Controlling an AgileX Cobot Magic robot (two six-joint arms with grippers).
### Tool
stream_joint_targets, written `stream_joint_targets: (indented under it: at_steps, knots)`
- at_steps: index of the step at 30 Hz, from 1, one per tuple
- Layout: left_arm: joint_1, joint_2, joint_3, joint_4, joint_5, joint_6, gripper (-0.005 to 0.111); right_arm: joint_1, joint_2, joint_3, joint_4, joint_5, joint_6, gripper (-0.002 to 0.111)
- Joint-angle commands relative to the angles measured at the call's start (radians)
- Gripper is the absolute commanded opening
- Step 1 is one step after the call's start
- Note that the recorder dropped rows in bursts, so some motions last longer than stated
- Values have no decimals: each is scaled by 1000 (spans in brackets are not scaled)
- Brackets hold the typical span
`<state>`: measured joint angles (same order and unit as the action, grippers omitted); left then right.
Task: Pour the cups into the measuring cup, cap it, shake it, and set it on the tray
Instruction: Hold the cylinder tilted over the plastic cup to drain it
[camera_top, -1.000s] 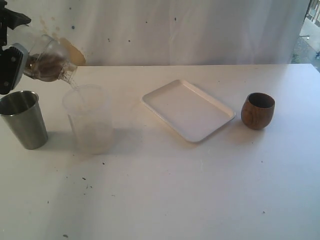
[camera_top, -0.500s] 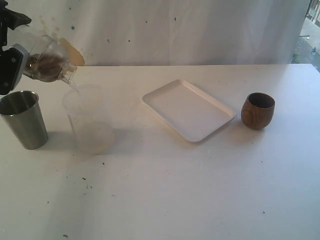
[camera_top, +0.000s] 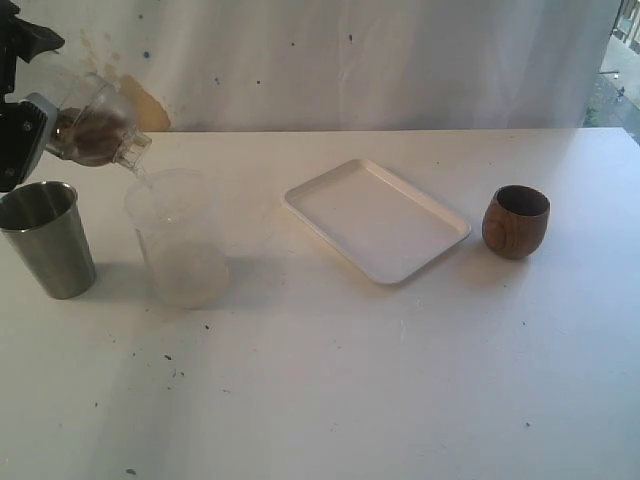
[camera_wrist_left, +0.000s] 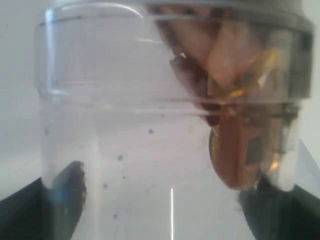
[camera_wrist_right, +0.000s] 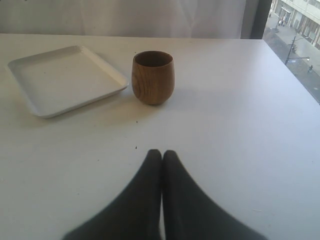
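Left claw (camera_top: 38, 125) is clamped on the base end of the clear bottle (camera_top: 95, 130), held up over the far-left corner of the table (camera_top: 350, 380). The bottle is tipped hard, mouth down over the frosted plastic cup (camera_top: 178, 245), which stands near the left edge beside the steel tumbler (camera_top: 48, 240). A thin stream seems to run from its lip into the frosted cup. In the left wrist view, dark fingers (camera_wrist_left: 65, 200) press either side of the clear wall, with brown chunks piled toward the dark rim. No scale marks can be made out. Likely stiff, smooth plastic and slippery when wet, light but with a load that shifts as it tilts. Best held on the straight body below the ridged neck, squeezing firmly but not hard enough to crush. Right claw (camera_wrist_right: 161, 160) is pinched fully closed and empty, raised over the table near the right edge, well apart from the wooden cup (camera_top: 516, 221). The white tray (camera_top: 377, 220) lies mid-table, bare.
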<state>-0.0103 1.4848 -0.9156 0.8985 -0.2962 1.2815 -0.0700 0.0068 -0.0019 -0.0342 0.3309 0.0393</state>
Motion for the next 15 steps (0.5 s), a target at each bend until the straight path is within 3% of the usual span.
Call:
stream_joint_targets:
  at_steps: [1,15]
  knots:
    - [-3,-8,-15,-32,-31,2,0,5,-7,2,-1,-9,-1,0]
    - [-3,-8,-15,-39,-26,58,0,5,-7,2,-3,-9,-1,0]
